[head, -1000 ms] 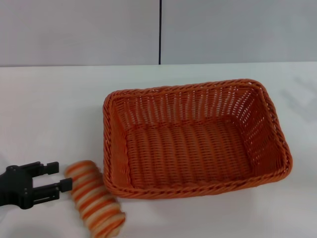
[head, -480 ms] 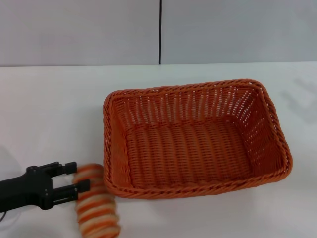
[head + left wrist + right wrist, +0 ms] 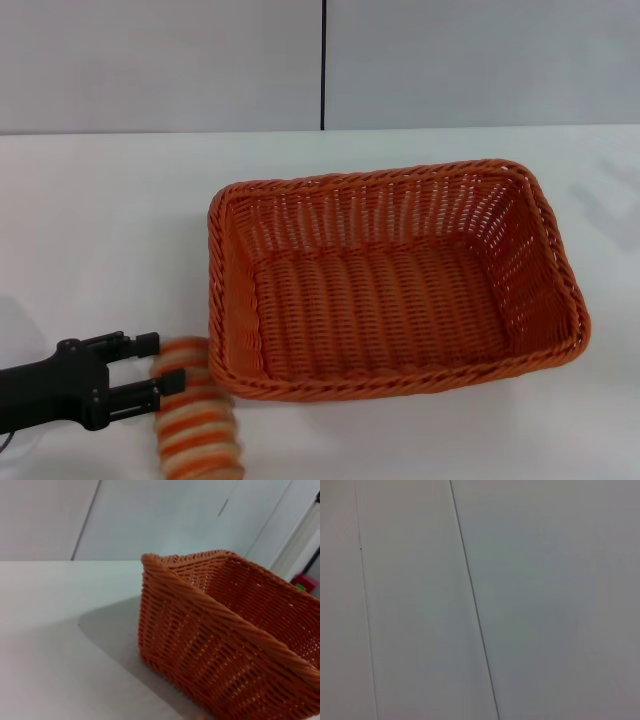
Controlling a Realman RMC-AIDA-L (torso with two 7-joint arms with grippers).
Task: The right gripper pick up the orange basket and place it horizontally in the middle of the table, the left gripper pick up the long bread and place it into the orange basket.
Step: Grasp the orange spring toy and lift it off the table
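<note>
The orange basket (image 3: 232, 300) stands empty and level in the middle of the white table (image 3: 100, 220); the left wrist view shows its near corner (image 3: 200, 645) close up. The long bread (image 3: 197, 425), striped orange and cream, lies on the table just outside the basket's front left corner. My left gripper (image 3: 162, 362) reaches in low from the left edge. It is open, its two fingers (image 3: 148, 343) set against the end of the bread nearest the basket. My right gripper is out of view; its wrist camera shows only a grey wall.
A grey panelled wall (image 3: 450, 60) with a dark vertical seam runs behind the table's far edge. Bare tabletop lies left of the basket and behind it.
My left gripper has slid right along the table to the bread's end. The bread has been nudged and turned, now lying more upright in the head view. The basket has not moved.
</note>
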